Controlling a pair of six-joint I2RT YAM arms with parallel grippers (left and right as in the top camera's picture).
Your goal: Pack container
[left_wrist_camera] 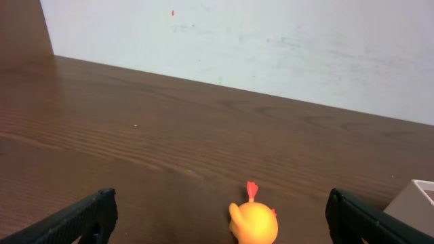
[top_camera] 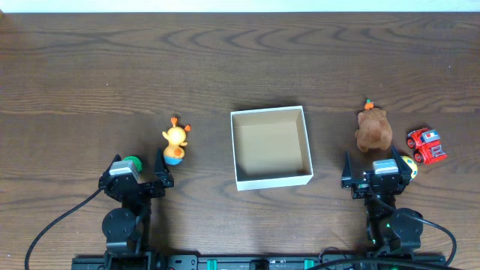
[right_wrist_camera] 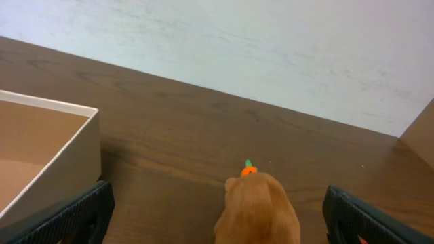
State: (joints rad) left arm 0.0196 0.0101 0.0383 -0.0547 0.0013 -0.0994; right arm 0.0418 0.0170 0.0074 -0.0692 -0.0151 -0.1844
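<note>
The container [top_camera: 235,150], a square shallow box with white walls and a tan inside, sits empty at the table's middle. Its wall also shows in the right wrist view [right_wrist_camera: 64,159] and its corner in the left wrist view [left_wrist_camera: 415,202]. A yellow-orange duck toy [top_camera: 175,144] stands left of it, just ahead of my open left gripper [top_camera: 140,166]; in the left wrist view the duck [left_wrist_camera: 254,222] sits between the spread fingers [left_wrist_camera: 220,220]. A brown plush toy [top_camera: 373,129] with an orange top lies right of the box, ahead of my open right gripper [top_camera: 379,172]; it shows in the right wrist view [right_wrist_camera: 261,210].
A red toy truck [top_camera: 427,145] lies at the far right. A small green object [top_camera: 133,160] sits by the left gripper and a yellow one [top_camera: 407,163] by the right gripper. A white wall bounds the table's far edge.
</note>
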